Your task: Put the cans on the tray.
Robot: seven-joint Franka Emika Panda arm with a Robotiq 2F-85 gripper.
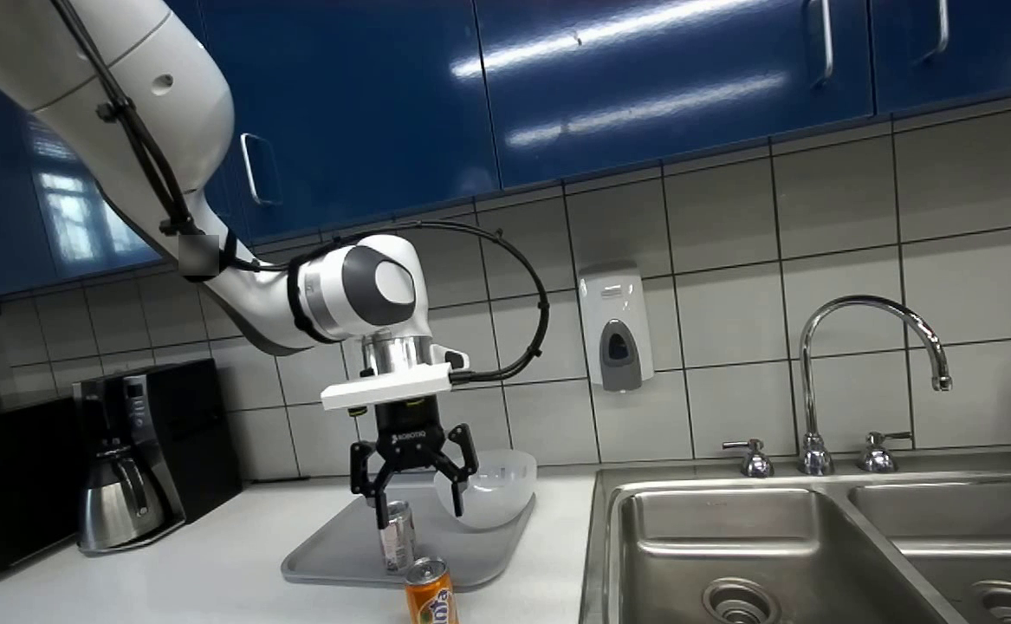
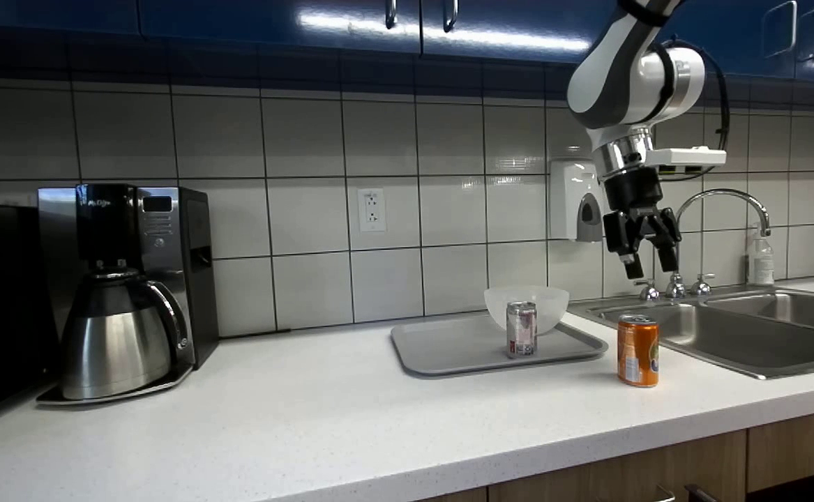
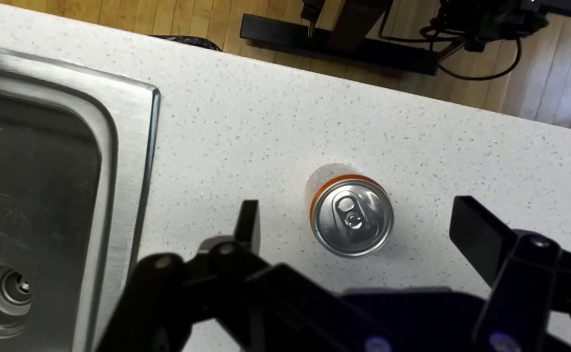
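Observation:
The silvery-grey can (image 1: 398, 544) (image 2: 521, 332) stands upright on the light-grey tray (image 1: 332, 552) (image 2: 441, 352) near its front edge. The orange can (image 1: 432, 596) (image 2: 637, 354) stands upright on the counter, off the tray, between the tray and the sink side. My gripper (image 1: 420, 508) (image 2: 651, 268) is open and empty, pointing down, above the counter. In the wrist view, the orange can's silver top (image 3: 353, 218) shows between the spread fingers (image 3: 355, 222), touching neither. The silvery-grey can and the tray are out of the wrist view.
A translucent white bowl (image 1: 498, 490) (image 2: 546, 303) sits on the tray behind the silvery-grey can. The steel sink (image 1: 730, 520) (image 2: 699, 328) with a faucet (image 1: 808, 381) lies beside the orange can. A coffee maker with a steel pot (image 2: 117, 335) stands at the counter's far end. The counter's edge (image 3: 344, 85) shows.

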